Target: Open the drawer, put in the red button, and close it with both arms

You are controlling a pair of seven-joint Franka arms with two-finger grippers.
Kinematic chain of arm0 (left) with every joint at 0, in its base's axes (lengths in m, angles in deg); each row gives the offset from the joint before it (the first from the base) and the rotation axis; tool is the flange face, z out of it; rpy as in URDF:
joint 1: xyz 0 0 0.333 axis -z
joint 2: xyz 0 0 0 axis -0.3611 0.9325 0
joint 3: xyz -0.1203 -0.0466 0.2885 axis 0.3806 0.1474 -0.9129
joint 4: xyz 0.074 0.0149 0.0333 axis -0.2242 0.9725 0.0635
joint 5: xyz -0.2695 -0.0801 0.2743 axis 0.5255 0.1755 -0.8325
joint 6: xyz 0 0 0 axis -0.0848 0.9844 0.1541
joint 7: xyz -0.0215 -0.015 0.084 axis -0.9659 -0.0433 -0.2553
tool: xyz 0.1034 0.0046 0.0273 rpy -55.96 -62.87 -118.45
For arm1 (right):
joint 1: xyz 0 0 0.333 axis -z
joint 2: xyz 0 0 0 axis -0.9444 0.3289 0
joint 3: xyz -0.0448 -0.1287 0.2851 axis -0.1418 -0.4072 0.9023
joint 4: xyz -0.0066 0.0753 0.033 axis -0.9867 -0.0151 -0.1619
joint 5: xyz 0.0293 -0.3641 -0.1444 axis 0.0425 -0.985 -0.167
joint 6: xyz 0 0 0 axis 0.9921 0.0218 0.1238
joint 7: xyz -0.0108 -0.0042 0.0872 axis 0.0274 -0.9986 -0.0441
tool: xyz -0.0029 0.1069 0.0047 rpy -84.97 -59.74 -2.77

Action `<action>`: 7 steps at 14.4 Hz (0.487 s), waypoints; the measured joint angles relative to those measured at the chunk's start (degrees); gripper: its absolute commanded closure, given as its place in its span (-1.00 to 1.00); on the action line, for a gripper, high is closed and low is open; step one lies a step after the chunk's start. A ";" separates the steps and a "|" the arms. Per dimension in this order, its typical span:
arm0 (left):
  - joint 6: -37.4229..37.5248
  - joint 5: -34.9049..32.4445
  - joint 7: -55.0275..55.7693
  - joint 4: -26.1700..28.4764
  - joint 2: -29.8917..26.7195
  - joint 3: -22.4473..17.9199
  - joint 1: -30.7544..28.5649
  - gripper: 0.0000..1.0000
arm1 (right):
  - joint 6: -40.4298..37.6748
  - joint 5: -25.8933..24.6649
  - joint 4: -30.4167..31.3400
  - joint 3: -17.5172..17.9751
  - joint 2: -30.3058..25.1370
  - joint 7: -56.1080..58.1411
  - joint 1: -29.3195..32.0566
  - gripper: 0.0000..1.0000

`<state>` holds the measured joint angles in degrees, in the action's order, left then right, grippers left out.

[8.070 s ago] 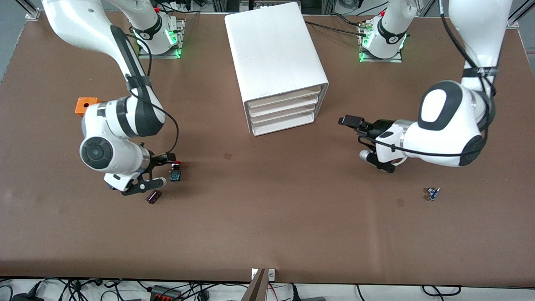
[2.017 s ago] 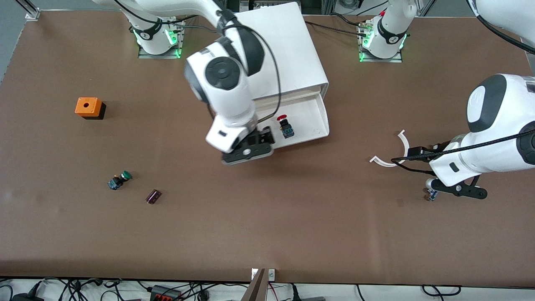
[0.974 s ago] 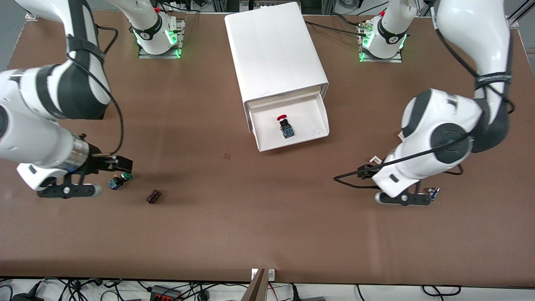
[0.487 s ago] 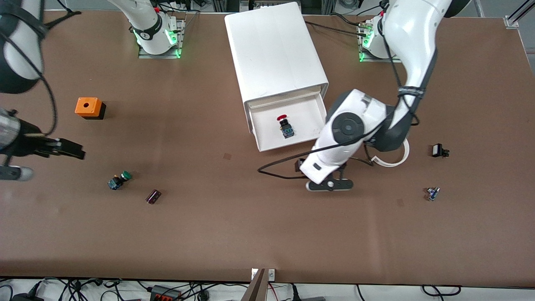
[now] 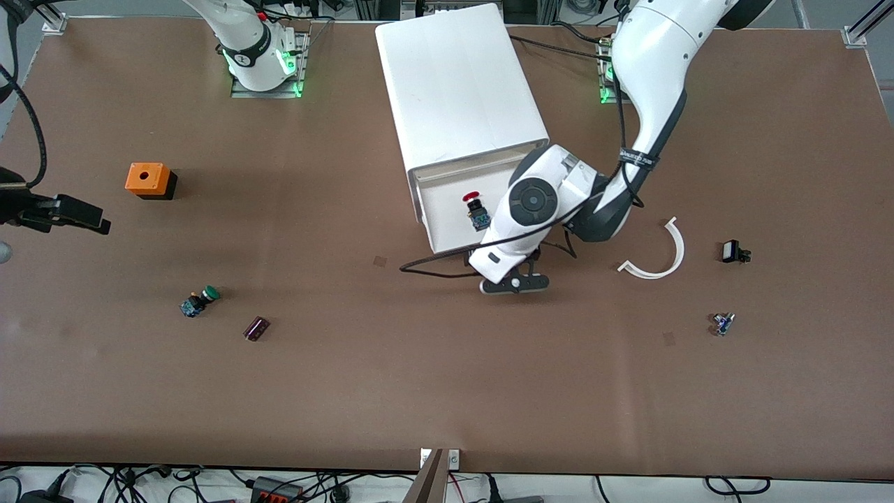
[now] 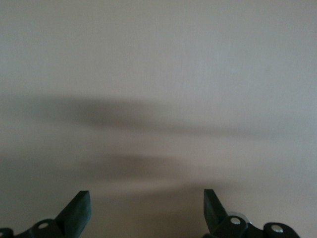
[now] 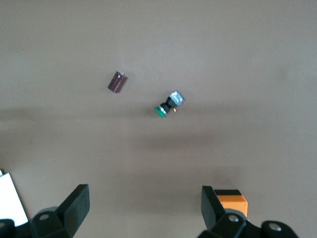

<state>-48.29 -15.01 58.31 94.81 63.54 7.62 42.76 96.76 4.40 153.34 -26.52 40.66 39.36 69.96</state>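
Writing is nowhere legible: there is small dark print on a band around my left forearm, too small to read, and the cabinet (image 5: 461, 84) carries no label.

Since half a second ago my left arm has swung in toward the cabinet; its wrist now covers the corner of the open drawer (image 5: 447, 237) toward the left arm's end of the worktop (image 5: 447, 391), and my left gripper (image 5: 515, 283) has moved from the bare worktop to just in front of the drawer's front edge. My right arm has drawn farther out at its own end; only its base and shoulder, a piece of the arm at the edge, the right gripper (image 5: 66, 213) and some cable remain in the front view.

My left arm bends down from its base, elbow over the worktop beside the cabinet, forearm pointing down toward the camera side. Its fingers (image 6: 77, 213) stand wide apart, holding nothing. My right gripper hangs high over the worktop near the orange box (image 5: 148, 179), its fingers (image 7: 74, 206) spread and empty, the green button (image 7: 168, 105) and a dark maroon cylinder (image 7: 117, 82) below.

The red button (image 5: 476, 209) lies in the drawer, which is pulled out.
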 measured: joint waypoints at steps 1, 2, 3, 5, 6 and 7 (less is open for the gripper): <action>3.27 0.71 0.37 0.19 -0.63 0.90 -0.11 -1.00 | 0.25 -0.18 1.27 0.19 -0.77 0.02 -0.03 -1.00; 6.76 2.82 0.37 0.26 -1.23 1.76 -0.50 -1.00 | 0.99 -0.24 2.74 0.29 -1.63 0.13 -0.04 -1.00; 9.74 5.98 0.36 0.36 -1.75 2.80 -1.30 -1.00 | 2.25 -0.26 4.71 0.32 -2.83 0.34 -0.04 -1.00; 13.52 11.34 0.18 0.87 -2.28 5.10 -3.49 -1.00 | 4.80 -0.31 9.85 0.34 -6.11 0.50 -0.04 -1.00; 14.52 12.27 0.11 1.13 -2.29 5.71 -4.17 -1.00 | 5.52 -0.33 12.60 0.34 -7.96 0.50 -0.04 -1.00; 15.16 12.66 0.04 1.44 -2.29 6.06 -4.48 -1.00 | 5.86 -0.38 15.01 0.35 -9.63 0.50 -0.04 -1.00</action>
<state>-33.13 -2.35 58.34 96.25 61.25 13.68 38.28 102.62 4.02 168.35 -26.17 31.03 39.87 69.92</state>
